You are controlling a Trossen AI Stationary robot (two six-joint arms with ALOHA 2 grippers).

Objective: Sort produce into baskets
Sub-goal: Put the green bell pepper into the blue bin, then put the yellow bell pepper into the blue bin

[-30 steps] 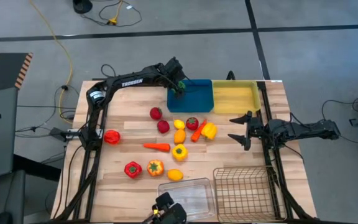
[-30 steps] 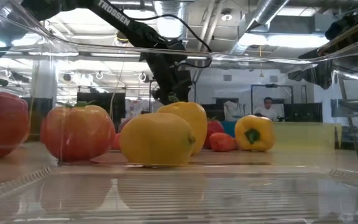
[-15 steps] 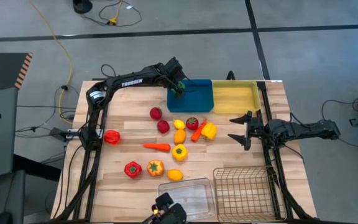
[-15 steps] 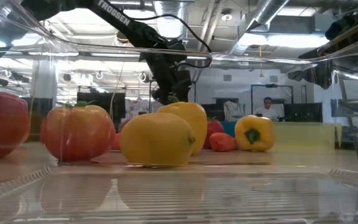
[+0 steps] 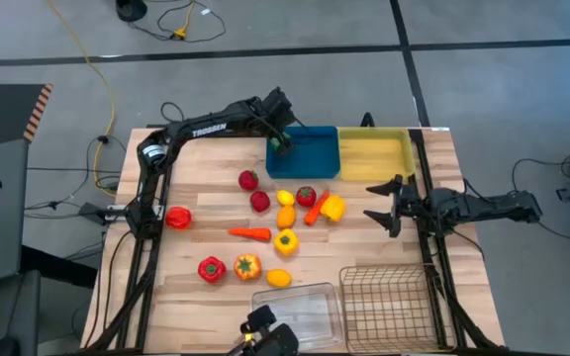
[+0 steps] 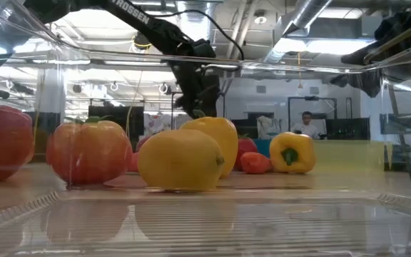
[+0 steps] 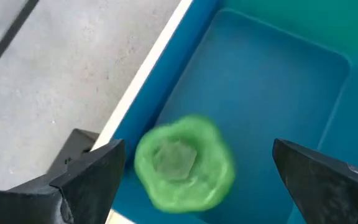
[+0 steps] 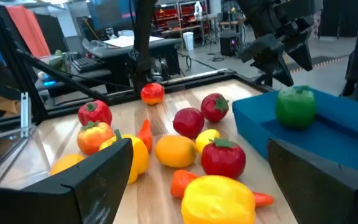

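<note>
My left gripper (image 5: 280, 133) hangs open over the far left corner of the blue tray (image 5: 313, 160). A green pepper (image 7: 184, 163) lies in that corner below it, between the two fingers in the left wrist view and apart from them; the right wrist view shows this green pepper (image 8: 296, 107) inside the tray wall with the fingers well above. My right gripper (image 5: 376, 203) waits open at the table's right edge, pointing level toward the produce. Loose produce lies mid-table: red berries (image 5: 248, 180), a carrot (image 5: 250, 234), a yellow pepper (image 5: 286, 241), a lemon (image 5: 279, 278).
A translucent yellow tray (image 5: 376, 156) adjoins the blue one on the right. A clear bin (image 5: 305, 307) and a wire basket (image 5: 384, 307) stand at the near edge. A red pepper (image 5: 177, 218) lies alone at the left. A person sits in the room beyond the table.
</note>
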